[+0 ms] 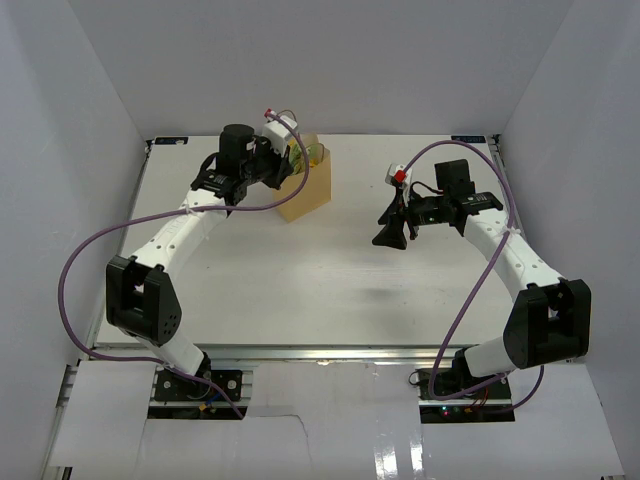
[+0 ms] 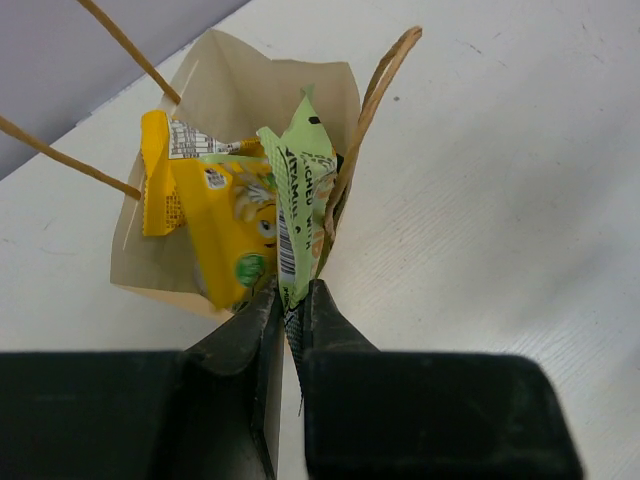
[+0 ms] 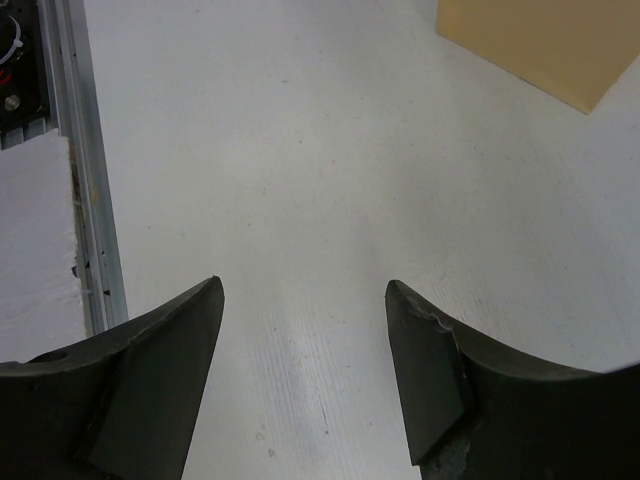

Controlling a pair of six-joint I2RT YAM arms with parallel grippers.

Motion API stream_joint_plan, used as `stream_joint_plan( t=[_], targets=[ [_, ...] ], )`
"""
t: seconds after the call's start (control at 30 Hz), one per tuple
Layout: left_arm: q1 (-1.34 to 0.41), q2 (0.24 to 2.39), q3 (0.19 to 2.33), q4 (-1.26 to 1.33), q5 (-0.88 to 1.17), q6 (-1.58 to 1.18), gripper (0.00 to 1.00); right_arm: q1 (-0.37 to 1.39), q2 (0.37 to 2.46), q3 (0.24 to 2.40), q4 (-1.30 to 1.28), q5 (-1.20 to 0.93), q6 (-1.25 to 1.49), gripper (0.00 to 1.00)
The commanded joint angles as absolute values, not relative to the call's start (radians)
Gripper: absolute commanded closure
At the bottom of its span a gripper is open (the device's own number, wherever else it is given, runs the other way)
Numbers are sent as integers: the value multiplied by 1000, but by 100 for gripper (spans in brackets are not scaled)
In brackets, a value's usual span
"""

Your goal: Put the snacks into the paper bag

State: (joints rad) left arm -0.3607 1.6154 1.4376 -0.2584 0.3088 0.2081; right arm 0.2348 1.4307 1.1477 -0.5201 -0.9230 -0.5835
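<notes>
Pinching a green packet by its near edge, the left fingers are closed on it and hold it in the mouth of the paper bag, so a release should drop it beside the yellow packets inside. That bag stands at eleven o'clock on the worktop. The right fingers, at three o'clock, are spread apart and empty, well out of the way.

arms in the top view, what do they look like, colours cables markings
Both arms have white tubular links and black joint housings. The left arm and right arm each trail a thin purple cable in a loose loop from base to wrist. The left claw and right claw are matte black and wedge-shaped. A white module with a red dot sits by the right wrist.
</notes>
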Motion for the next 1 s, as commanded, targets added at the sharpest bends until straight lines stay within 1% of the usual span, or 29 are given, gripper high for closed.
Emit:
stream_joint_plan(
  t=[0.0,0.1,0.13,0.2,0.23,0.33,0.37,0.43,0.53,0.63,0.73,0.77,0.8,0.83,0.87,0.9,0.97],
  targets=[
    [-351,1591,1410,-253,321,199,82,229,1416,1135,-491,-950,-583,28],
    [-351,1589,1405,-247,319,195,76,229,1416,1138,-491,-948,-581,28],
    [-351,1588,1407,-247,316,190,68,229,1416,1138,-491,-950,-581,28],
    [-351,1585,1417,-242,311,187,59,229,1413,1137,-491,-950,-578,28],
    [-351,1577,1423,-241,305,180,48,230,1413,1135,-491,-950,-578,28],
    [-351,1565,1450,-226,293,166,34,229,1410,1135,-491,-950,-580,28],
    [-351,1557,1468,-221,291,155,26,229,1410,1135,-491,-950,-578,28],
    [-351,1546,1485,-215,282,143,20,229,1410,1135,-491,-950,-578,28],
    [-351,1531,1516,-213,267,117,18,229,1407,1138,-492,-946,-580,28],
    [-351,1484,1513,-213,212,77,13,227,1405,1138,-494,-939,-578,28],
    [-351,1387,1462,-225,146,17,2,224,1407,1147,-495,-908,-563,27],
    [-351,1352,1439,-227,128,3,2,222,1407,1155,-495,-896,-558,22],
    [-351,1276,1377,-222,129,-68,2,218,1407,1161,-492,-867,-546,20],
    [-351,1232,1340,-219,139,-99,2,213,1405,1167,-492,-848,-540,14],
    [-351,1191,1300,-209,159,-126,2,204,1405,1183,-492,-819,-532,10],
    [-351,1111,1226,-209,182,-183,2,199,1405,1192,-491,-802,-517,10],
    [-351,1028,1149,-207,199,-247,2,184,1404,1215,-485,-763,-494,10]
  ],
)
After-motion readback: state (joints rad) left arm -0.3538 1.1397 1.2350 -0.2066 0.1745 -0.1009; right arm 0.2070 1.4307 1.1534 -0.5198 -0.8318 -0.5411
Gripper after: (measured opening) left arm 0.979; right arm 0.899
